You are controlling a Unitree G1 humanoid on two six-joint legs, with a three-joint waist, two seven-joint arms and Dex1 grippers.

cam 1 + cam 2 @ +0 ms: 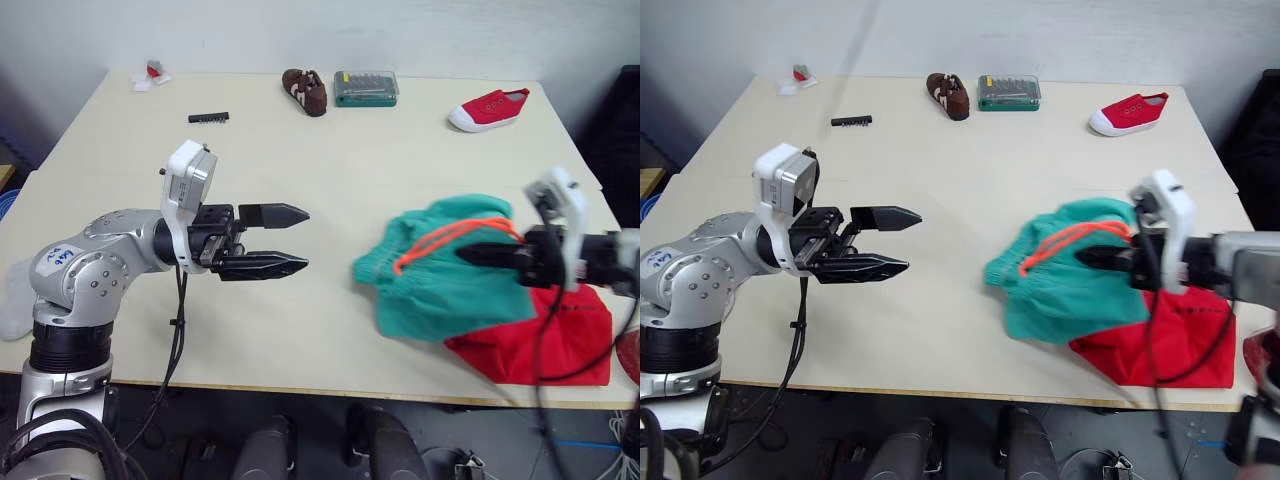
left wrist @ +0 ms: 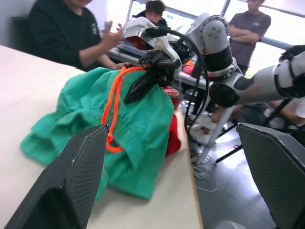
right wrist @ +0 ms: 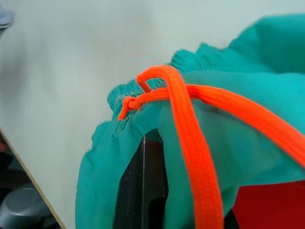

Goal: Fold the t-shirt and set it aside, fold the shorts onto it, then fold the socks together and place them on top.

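Teal-green cloth, bunched and rumpled, is what the work turns on: the shorts [image 1: 440,275] hang in a loose bunch from the right pincer at the lower right of the head view, partly over the t-shirt [image 1: 560,340], which shows as a flat red slab at the near right corner of the surface [image 1: 330,170]. By my reading, step 1 is done and step 2, folding the shorts onto the shirt, is in hand. The gathered waistband faces the middle of the surface, and the orange drawstring [image 1: 445,240] loops across the top of the bunch.

The right pincer [image 1: 480,255] reaches in from the right edge of the frame, its black fingers buried in the teal fabric; it looks clamped on a fold of the shorts, with cloth wrapped round 1 finger [image 3: 145,186] in the right wrist view. The left pincer [image 1: 290,240] hovers left of centre, well apart from the garments, its 2 fingers moderately spread and holding nothing.

The next move likely calls for flattening the bunch and squaring it over the red shirt, probably with the left pincer taking the free waistband edge. The drawstring could snag.

Along the far edge sit a brown shoe [image 1: 305,90], a green case [image 1: 366,88] and a red sneaker [image 1: 488,109].
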